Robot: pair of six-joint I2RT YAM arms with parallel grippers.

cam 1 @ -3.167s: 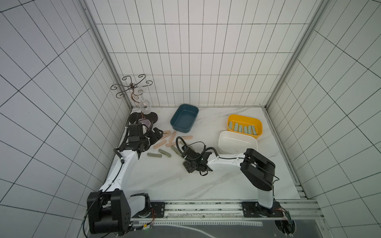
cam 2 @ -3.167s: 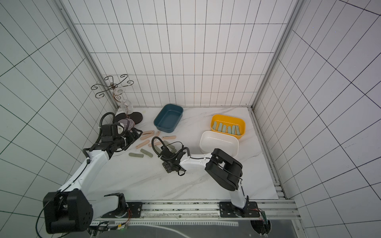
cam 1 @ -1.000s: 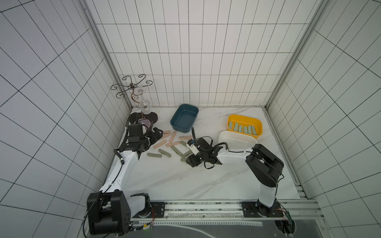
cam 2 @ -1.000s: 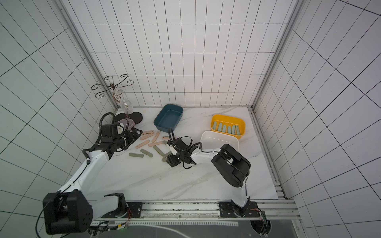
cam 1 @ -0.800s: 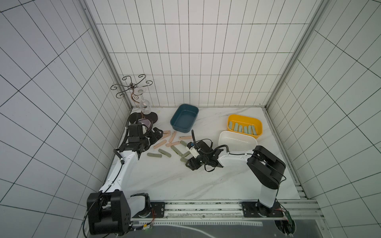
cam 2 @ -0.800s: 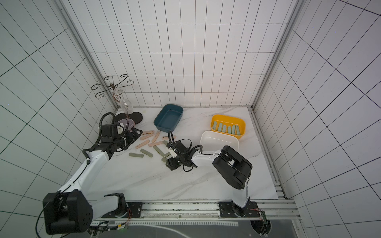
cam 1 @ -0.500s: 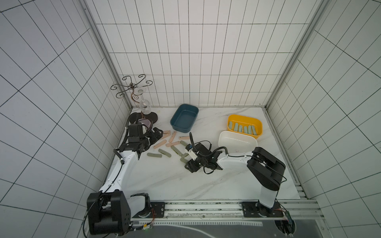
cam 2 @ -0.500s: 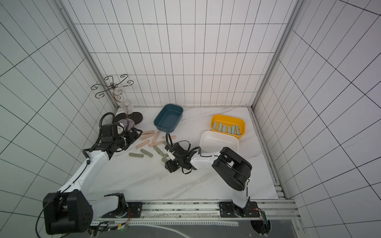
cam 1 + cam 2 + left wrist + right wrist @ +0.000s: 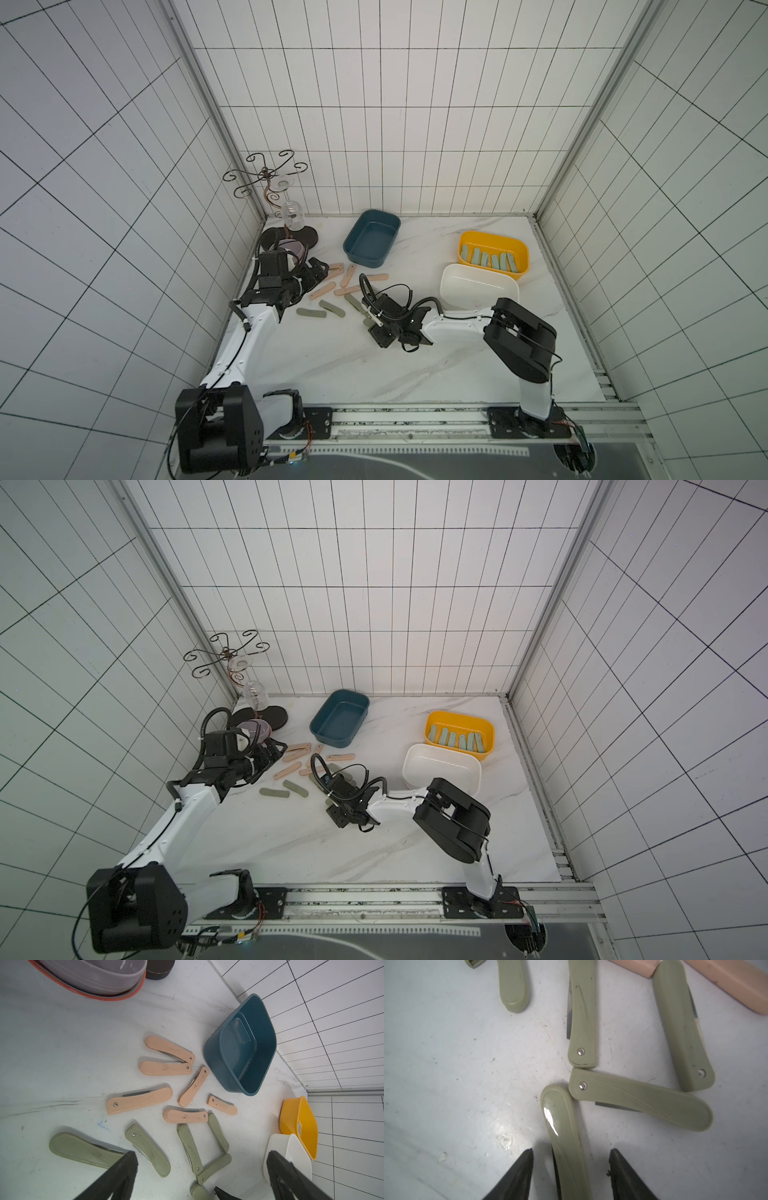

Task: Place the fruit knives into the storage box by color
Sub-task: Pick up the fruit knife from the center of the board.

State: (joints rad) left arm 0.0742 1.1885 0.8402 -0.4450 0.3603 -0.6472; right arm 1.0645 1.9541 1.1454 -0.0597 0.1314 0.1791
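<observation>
With 6 mint knives (image 9: 494, 262) in the yellow box (image 9: 494, 243), 6 pink knives (image 9: 139, 1100) and 6 olive knives (image 9: 190, 1148) lie on the table (image 9: 332, 365), the right gripper (image 9: 571, 1150), jaws parted, straddling 1, the left gripper (image 9: 201, 1152) spread wide.

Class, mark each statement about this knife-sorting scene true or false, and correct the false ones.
1. The yellow box holds pale mint knives. True.
2. The blue box holds pink knives. False: it is empty; the pink knives lie on the table.
3. The right gripper has a green knife between its open jaws. True.
4. The left gripper grips a knife. False: it is open and holds nothing.
5. The white box is full. False: it is empty.
</observation>
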